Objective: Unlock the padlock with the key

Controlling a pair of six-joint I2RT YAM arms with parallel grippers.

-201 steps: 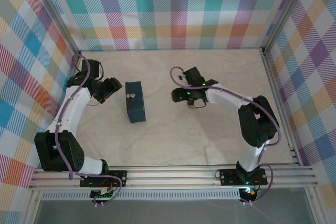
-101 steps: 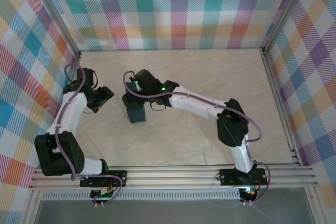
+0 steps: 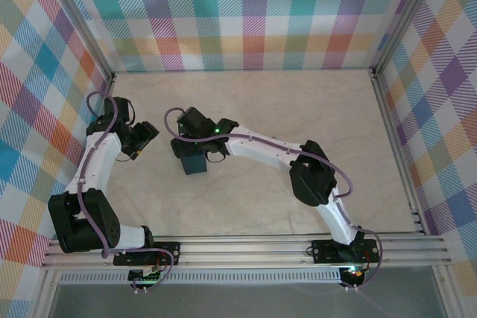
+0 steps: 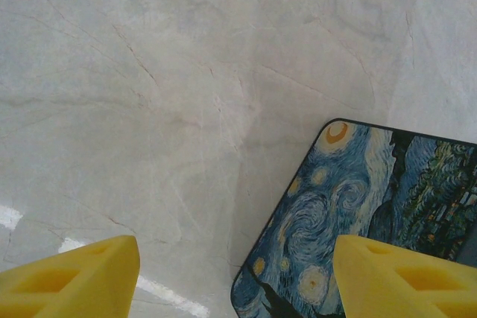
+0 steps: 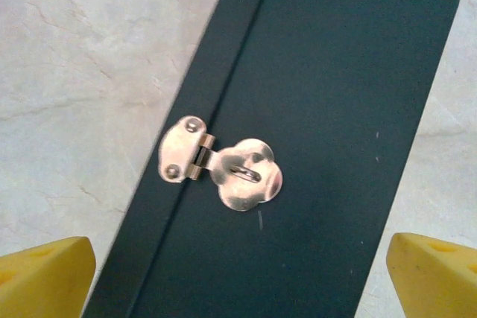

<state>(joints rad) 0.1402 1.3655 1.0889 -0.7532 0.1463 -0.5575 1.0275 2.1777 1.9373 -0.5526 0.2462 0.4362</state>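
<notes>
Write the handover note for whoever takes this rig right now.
Left gripper: open, empty, over the table beside the painted face of the box.
Right gripper: open, empty, above the box's dark side, with the metal hasp folded shut below it.
Padlock and key: too small to pick out; neither is held.
Done: nothing I can confirm.
Left: find the key, grasp it, unlock the padlock.

You see a dark box [image 5: 328,109] standing on its side on the marbled bench [image 5: 67,72], with a metal hasp [image 5: 223,165] across the box's seam.
</notes>
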